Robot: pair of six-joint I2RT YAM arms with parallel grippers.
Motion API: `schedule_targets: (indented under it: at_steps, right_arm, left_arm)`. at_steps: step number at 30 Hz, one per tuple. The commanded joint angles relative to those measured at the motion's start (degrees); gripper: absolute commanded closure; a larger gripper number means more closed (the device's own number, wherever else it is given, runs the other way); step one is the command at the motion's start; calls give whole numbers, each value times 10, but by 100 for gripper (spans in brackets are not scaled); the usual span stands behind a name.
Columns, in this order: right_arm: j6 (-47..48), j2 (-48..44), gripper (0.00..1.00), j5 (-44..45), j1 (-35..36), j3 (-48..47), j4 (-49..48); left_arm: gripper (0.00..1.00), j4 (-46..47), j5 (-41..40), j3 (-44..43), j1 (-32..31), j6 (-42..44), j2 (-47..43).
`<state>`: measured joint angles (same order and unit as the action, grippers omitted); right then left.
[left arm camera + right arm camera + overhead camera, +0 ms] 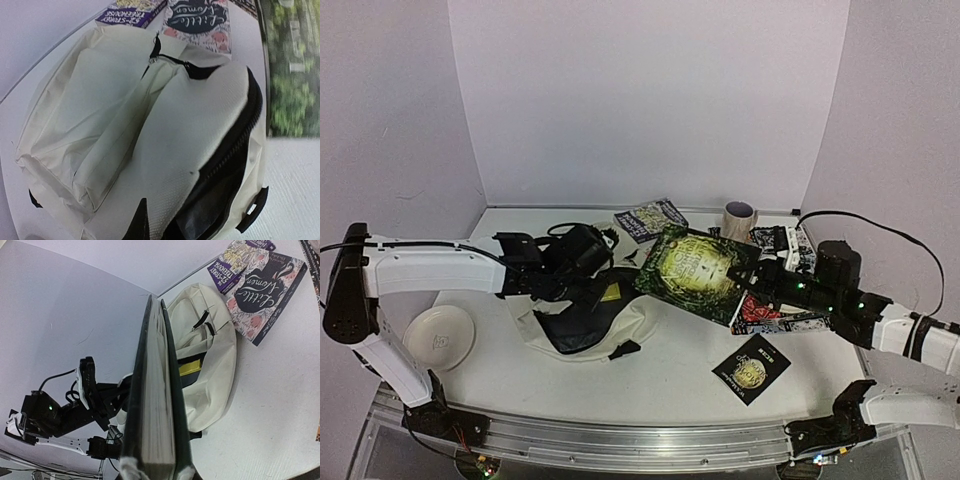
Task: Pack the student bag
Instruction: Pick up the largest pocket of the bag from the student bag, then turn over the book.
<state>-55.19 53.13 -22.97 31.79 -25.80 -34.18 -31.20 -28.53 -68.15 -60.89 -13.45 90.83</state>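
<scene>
Student bag (620, 322) lies slumped mid-counter (670, 385): cream fabric, black zipper lines, mouth gaping dark. I judge it light, soft and floppy, best taken by the rim of the opening beside the zipper. The stiff green book (695, 270) hangs tilted just right of it, grasped by my right hand (760, 280); left hand (575, 265) is clenched at the bag's far rim, and I can't tell whether fabric is pinched

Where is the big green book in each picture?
Top external: the green book is right of the middle, tilted, beside the bag.
Left wrist: a blurry green strip at the right edge.
Right wrist: seen edge-on, running down the middle.
Shared landmark: the cream student bag, next to the book in all three.
</scene>
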Motion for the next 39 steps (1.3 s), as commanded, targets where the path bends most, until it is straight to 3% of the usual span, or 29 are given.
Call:
schedule_targets:
  at_steps: [1,14,24,31,39]
  right_arm:
    - [-14,-9,100,27,46,-19,-86]
    - [38,14,100,72,117,-53,-57]
    - [122,33,100,76,150,-92,-30]
    - [324,66,100,60,202,-162,42]
    - [619,135,100,225,303,-254,134]
  left_arm:
    - [100,-14,-33,-82,12,-31,-37]
    - [100,-50,17,-208,55,-66,-20]
    - [100,-54,77,-218,109,-111,-27]
    - [100,-53,106,-219,114,-114,-35]
    - [100,-54,115,-230,118,-92,-63]
